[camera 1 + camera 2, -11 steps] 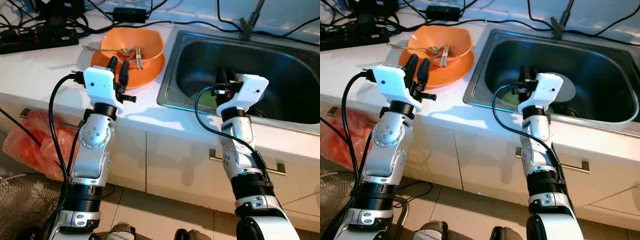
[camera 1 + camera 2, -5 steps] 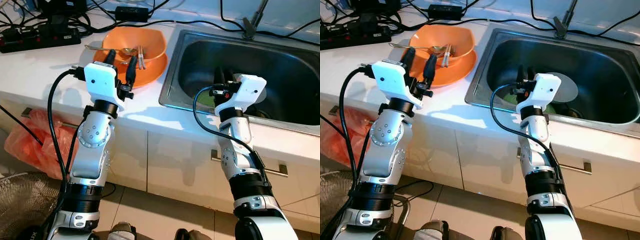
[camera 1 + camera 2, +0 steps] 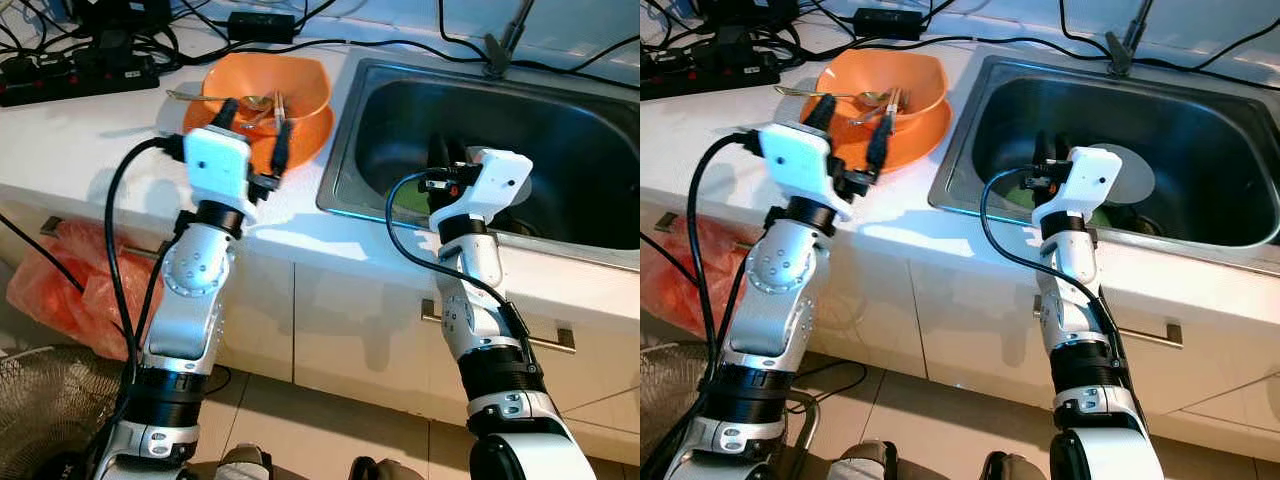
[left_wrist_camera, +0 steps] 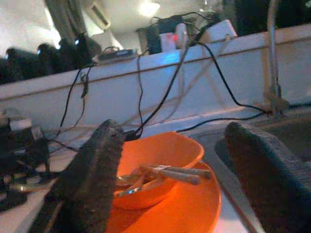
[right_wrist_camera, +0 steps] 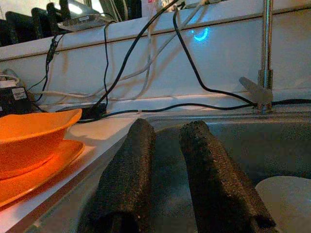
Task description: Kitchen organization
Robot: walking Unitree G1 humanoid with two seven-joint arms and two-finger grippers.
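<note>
The left claw (image 3: 255, 125) hangs with its fingers spread apart just short of the orange bowl (image 3: 268, 85), which sits nested on an orange plate (image 3: 300, 135) on the white surface (image 3: 90, 130) to the left of the steel sink (image 3: 600, 150), a spoon (image 3: 205, 98) and chopsticks (image 3: 279, 108) lying loose inside. The right claw (image 5: 167, 170), fingers nearly together around nothing, hovers over the sink's basin. The bowl looks like light, stiff, slick plastic, best pinched at its rim and kept level so the utensils don't slide out.
</note>
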